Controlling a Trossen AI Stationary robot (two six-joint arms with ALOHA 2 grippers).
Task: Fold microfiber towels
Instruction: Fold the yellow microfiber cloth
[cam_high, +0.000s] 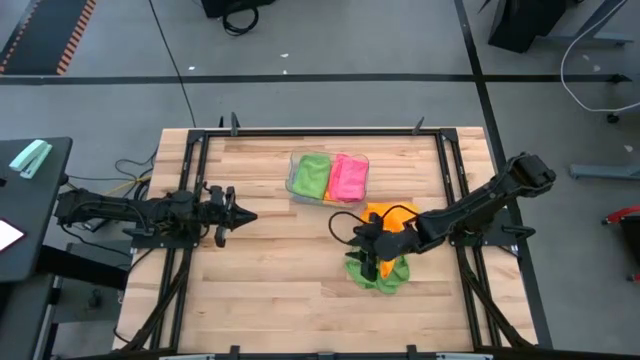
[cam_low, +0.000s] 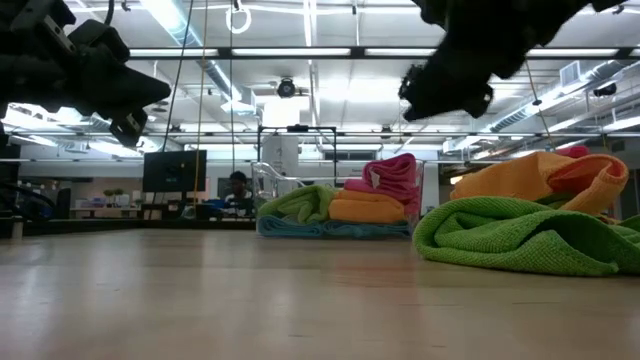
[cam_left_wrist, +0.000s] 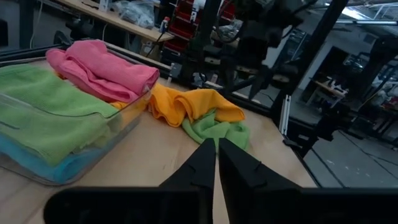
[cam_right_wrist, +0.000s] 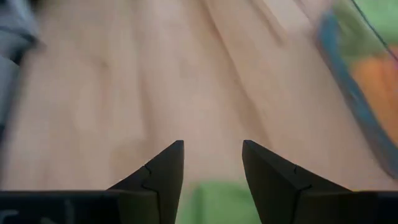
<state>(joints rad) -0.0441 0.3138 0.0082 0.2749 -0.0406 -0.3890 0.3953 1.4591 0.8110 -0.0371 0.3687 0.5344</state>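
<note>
Two loose microfiber towels, one orange towel and one green towel, lie crumpled and touching on the tabletop. A clear tray holds folded green, pink, orange and blue cloths; the low and both wrist views reveal the last two. Right claw, fingers spread and empty, hovers over the green towel. Left claw, fingers pressed together and empty, waits well apart.

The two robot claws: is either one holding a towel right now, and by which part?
Neither. The left gripper is shut on nothing, away from the cloths. The right gripper hangs open above the loose green towel, gripping nothing.
</note>
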